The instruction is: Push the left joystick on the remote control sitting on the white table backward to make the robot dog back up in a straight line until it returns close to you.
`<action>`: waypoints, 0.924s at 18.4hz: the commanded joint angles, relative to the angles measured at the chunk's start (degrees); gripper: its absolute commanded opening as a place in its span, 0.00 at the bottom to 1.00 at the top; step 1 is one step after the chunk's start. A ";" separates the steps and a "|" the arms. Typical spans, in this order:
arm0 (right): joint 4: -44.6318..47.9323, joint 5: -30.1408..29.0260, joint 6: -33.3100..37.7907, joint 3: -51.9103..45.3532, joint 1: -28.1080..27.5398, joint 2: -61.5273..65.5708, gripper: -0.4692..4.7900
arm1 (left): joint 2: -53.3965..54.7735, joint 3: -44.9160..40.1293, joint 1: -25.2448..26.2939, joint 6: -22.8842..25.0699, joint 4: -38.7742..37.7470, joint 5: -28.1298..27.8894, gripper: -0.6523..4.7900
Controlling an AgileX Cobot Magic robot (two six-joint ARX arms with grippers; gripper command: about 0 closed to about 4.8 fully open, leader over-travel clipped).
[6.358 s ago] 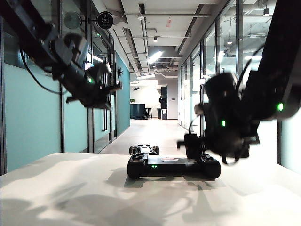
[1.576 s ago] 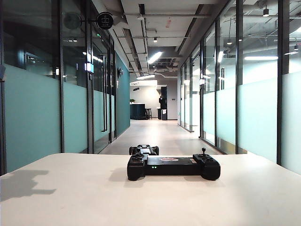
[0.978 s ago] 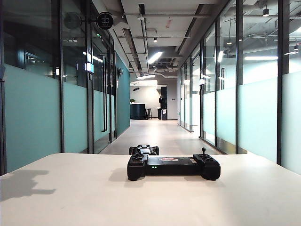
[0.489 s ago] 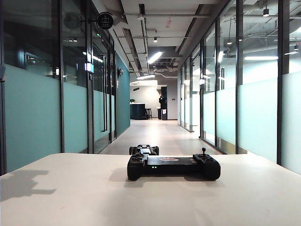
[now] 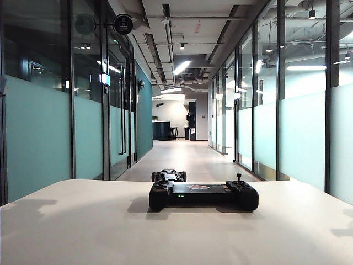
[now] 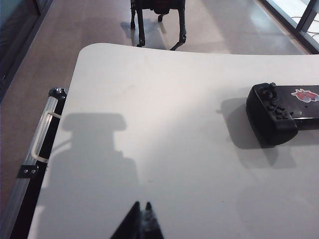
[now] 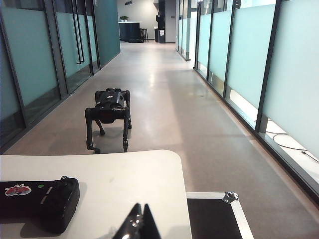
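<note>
Two tools, both mine, hang pulled back above the white surface (image 5: 83, 232), neither touching anything. My left tool (image 6: 142, 221) has its fingers pressed together over a bare stretch of the surface near its left edge, well apart from the remote control (image 5: 203, 195). My right tool (image 7: 138, 221) is likewise closed, poised over the surface's right corner, just beside a black case with a metal-trimmed edge (image 7: 214, 214). Neither arm shows in the exterior view. The remote control lies flat across the middle of the surface, its small green lights facing the exterior camera and a reddish mark on its flat middle bar. The left joystick (image 6: 272, 87) stands upright on the controller's left end; its twin (image 5: 239, 177) rises from the right end. The robot dog (image 7: 108, 117) stands on all four legs on the corridor floor just beyond the far edge of the surface, between glass-walled partitions (image 5: 38, 127).
</note>
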 commanded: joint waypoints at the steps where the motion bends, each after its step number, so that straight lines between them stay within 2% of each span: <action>1: 0.74 0.24 0.00 -0.50 0.04 -0.17 0.09 | -3.19 0.13 0.13 -0.09 -1.66 0.07 0.11; 4: 0.61 0.24 0.00 -0.50 0.04 -0.13 0.09 | -10.88 0.11 0.22 0.20 -2.03 0.07 0.11; 6: 0.52 0.24 0.00 -0.50 0.07 -0.13 0.09 | -16.22 0.09 0.50 3.54 -2.01 0.57 0.11; 8: 0.52 0.24 0.00 -0.50 0.04 -0.13 0.09 | -20.39 -0.07 2.54 6.49 -2.14 3.78 0.11; 11: 0.48 0.24 0.00 -0.50 0.04 -0.13 0.09 | -25.90 -1.40 6.73 6.47 -2.73 7.26 0.11; 17: 0.48 0.24 0.00 -0.50 0.04 -0.13 0.09 | -37.48 -7.19 10.80 4.66 -4.28 8.87 0.11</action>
